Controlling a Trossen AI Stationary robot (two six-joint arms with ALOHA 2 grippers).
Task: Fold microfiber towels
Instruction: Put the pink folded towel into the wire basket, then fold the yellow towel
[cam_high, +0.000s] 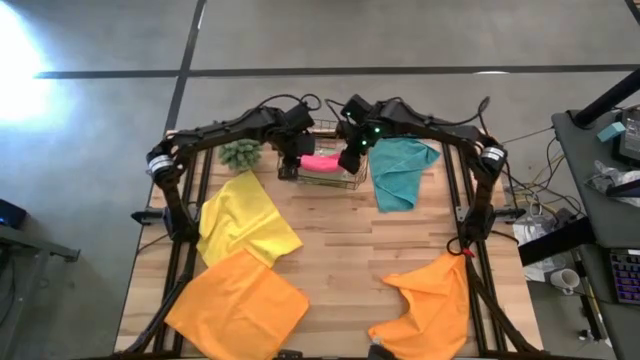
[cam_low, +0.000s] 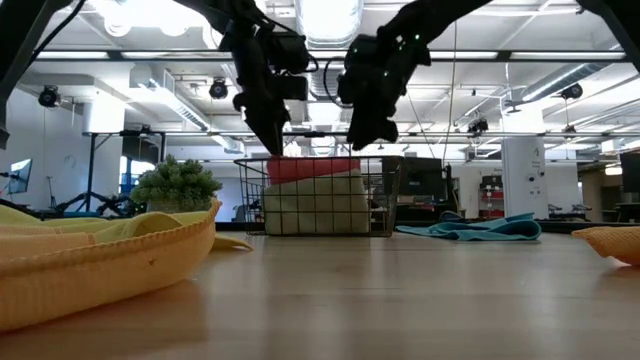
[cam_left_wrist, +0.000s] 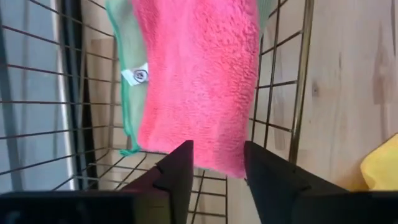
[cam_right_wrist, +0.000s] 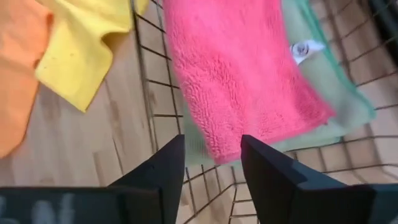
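Left gripper: hovering over the wire basket at the far middle of the table, fingers standing apart with a clear gap, gripping nothing.
Right gripper: hanging over the same basket from the other side, fingers likewise parted and empty.
Pink towel: lying folded inside the basket, on top of the sage green towel; one end is sitting just beyond the left fingertips, the other end just beyond the right fingertips, and neither pair is touching it.
Sage green towel: lying folded under the pink one, its edges and white tag peeking out at the side.
Teal towel: lying unfolded on the table just beside the basket, on the right arm's side.
Yellow towel: lying spread out on the left side, near the fuzzy green plant ball.
Orange towels: one lying flat at the near left, its corner touching the yellow one; the other lying rumpled at the near right.
Table: light wooden planks showing between the cloths.
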